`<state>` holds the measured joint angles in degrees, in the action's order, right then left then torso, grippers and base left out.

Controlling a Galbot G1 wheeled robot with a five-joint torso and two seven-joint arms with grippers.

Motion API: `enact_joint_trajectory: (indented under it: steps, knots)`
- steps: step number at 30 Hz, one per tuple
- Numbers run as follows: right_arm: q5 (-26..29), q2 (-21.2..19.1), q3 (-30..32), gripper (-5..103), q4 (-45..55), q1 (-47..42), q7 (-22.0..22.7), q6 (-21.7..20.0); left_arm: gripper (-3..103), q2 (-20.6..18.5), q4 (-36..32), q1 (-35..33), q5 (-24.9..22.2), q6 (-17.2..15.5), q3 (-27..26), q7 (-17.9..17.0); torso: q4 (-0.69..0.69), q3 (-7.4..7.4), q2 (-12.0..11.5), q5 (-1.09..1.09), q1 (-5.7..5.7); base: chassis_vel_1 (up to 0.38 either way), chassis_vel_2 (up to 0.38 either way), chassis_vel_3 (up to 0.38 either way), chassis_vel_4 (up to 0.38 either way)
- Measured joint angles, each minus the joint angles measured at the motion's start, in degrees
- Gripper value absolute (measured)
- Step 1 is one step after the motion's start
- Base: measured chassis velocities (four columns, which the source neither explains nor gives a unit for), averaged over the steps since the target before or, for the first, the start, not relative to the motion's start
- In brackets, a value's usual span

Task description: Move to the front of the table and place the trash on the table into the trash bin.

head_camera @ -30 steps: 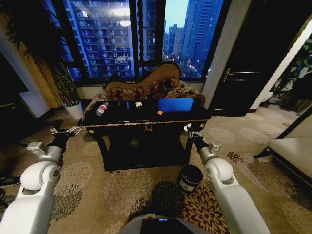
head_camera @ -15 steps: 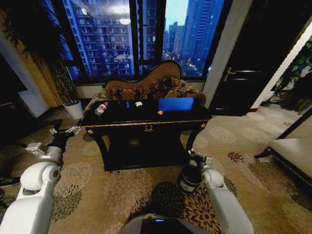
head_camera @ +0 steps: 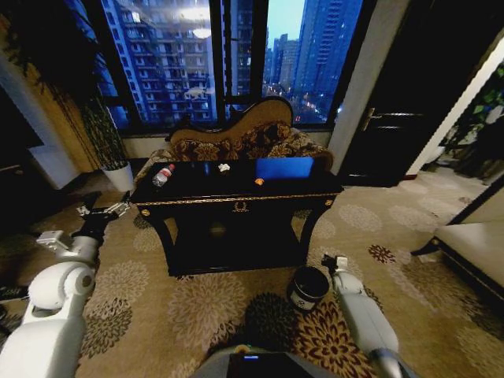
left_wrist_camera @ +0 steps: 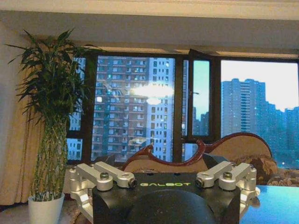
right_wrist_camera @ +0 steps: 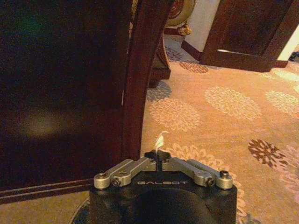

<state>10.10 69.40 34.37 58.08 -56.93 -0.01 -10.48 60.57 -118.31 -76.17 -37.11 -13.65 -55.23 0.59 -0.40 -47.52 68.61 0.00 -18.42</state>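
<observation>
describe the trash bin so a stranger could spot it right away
Start at the large glossy black gold-trimmed table. On the flowered carpet beside its front right leg stands the small dark round trash bin. Its pale side label and open top set it apart from the taller white plant pot.

I am seeing tall windows point(head_camera: 209, 59) showing lit towers at dusk | patterned sofa point(head_camera: 244, 142) sitting beneath them | floral carpet point(head_camera: 197, 307) covering the floor | bamboo plant in a white pot point(head_camera: 118, 175) standing far left | dark door point(head_camera: 394, 126) closing the right wall | pale seat point(head_camera: 472, 244) edging in right
</observation>
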Motion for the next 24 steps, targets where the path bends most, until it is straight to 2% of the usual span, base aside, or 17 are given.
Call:
enact_joint_trajectory:
  steps: [1,2,5,7,8,10,11,14,15,18,19,21,22,24]
  knots:
    - [0.0,0.0,0.0,0,0.0,0.0,0.0,0.0,100,0.0,0.0,0.0,0.0,0.0,0.0,0.0,0.00,0.00,0.0,0.00,0.00,0.000,0.000,0.000,0.000]
    - [-0.2,0.2,0.2,6,0.4,-0.3,0.0,0.0,100,0.0,0.0,0.0,0.0,0.0,0.0,0.0,0.01,0.00,0.0,-0.01,0.00,0.000,0.000,0.000,0.000]
    - [-0.3,0.7,0.3,11,1.9,-1.1,0.0,-0.1,100,0.0,-0.2,0.0,0.0,0.0,0.0,0.0,0.03,0.00,0.0,0.00,0.00,0.000,0.000,0.000,0.000]
    - [-0.4,1.2,0.3,21,3.4,-1.4,0.0,-0.3,100,-0.1,-0.4,0.0,0.0,0.0,0.0,0.0,0.02,0.00,0.0,-0.01,0.00,0.000,0.000,0.000,0.000]
    - [-0.4,1.2,0.3,21,3.4,-1.4,0.0,-0.3,100,-0.1,-0.4,0.0,0.0,0.0,0.0,0.0,0.02,0.00,0.0,-0.01,0.00,0.000,0.000,0.000,0.000]
    - [-0.4,1.5,0.3,32,4.1,-1.3,0.0,-0.4,100,-0.1,-0.5,-0.1,-0.1,0.0,0.0,0.0,0.03,0.00,0.0,-0.01,0.00,0.000,0.000,0.000,0.000]
    - [-0.4,1.5,0.3,32,4.1,-1.3,0.0,-0.4,100,-0.1,-0.5,-0.1,-0.1,0.0,0.0,0.0,0.03,0.00,0.0,-0.01,0.00,0.000,0.000,0.000,0.000]
    - [-0.3,1.7,0.3,48,5.7,-1.3,0.0,-1.0,100,-0.2,-0.5,-0.2,-0.2,0.0,-0.2,0.0,0.02,0.00,0.0,-0.01,0.00,0.000,0.000,0.000,0.000]
    - [-0.3,1.7,0.3,48,5.7,-1.3,0.0,-1.0,100,-0.2,-0.5,-0.2,-0.2,0.0,-0.2,0.0,0.02,0.00,0.0,-0.01,0.00,0.000,0.000,0.000,0.000]
    - [-0.3,1.6,0.3,65,6.2,-1.3,0.0,-1.2,100,-0.2,-0.5,-0.2,-0.3,0.0,-0.3,0.0,0.02,0.00,0.0,-0.01,0.00,0.000,0.000,0.000,0.000]
    - [-0.3,1.6,0.3,65,6.2,-1.3,0.0,-1.2,100,-0.2,-0.5,-0.2,-0.3,0.0,-0.3,0.0,0.02,0.00,0.0,-0.01,0.00,0.000,0.000,0.000,0.000]
    - [-0.3,1.5,0.4,76,6.4,-1.4,0.0,-1.2,100,-0.1,-0.5,-0.3,-0.3,0.0,-0.3,0.0,0.02,0.00,0.0,0.00,0.00,0.000,0.000,0.000,0.000]
    - [-0.3,1.5,0.4,76,6.4,-1.4,0.0,-1.2,100,-0.1,-0.5,-0.3,-0.3,0.0,-0.3,0.0,0.02,0.00,0.0,0.00,0.00,0.000,0.000,0.000,0.000]
    - [0.2,1.5,0.7,86,8.2,-2.0,0.0,-1.1,100,0.0,-0.5,-0.3,-0.3,0.0,-0.3,0.0,0.02,0.00,0.0,0.00,0.00,0.000,0.000,0.000,0.000]
